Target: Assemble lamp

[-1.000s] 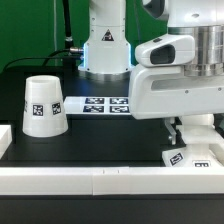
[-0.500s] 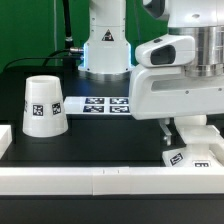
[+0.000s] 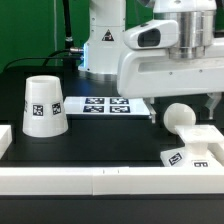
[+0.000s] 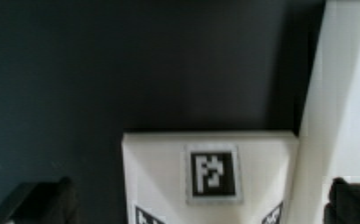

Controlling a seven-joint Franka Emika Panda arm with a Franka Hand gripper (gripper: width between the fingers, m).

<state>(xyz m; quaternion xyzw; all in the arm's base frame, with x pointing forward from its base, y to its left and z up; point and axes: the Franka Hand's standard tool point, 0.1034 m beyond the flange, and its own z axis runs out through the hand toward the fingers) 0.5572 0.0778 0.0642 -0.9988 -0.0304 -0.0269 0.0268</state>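
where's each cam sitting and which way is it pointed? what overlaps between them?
Exterior view: off the arm, near table height, facing across the front rail toward the arm; sees the shade, marker board, bulb and base; shows the arm's column and wrist body.
Wrist view: on the wrist, looking down along the end effector at the dark table and the tagged base; both fingertips show, spread apart.
Shared: the base and the table.

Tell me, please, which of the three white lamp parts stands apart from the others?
The shade, the tapered cup alone at the exterior view's left; the bulb and the base sit close together at its right.
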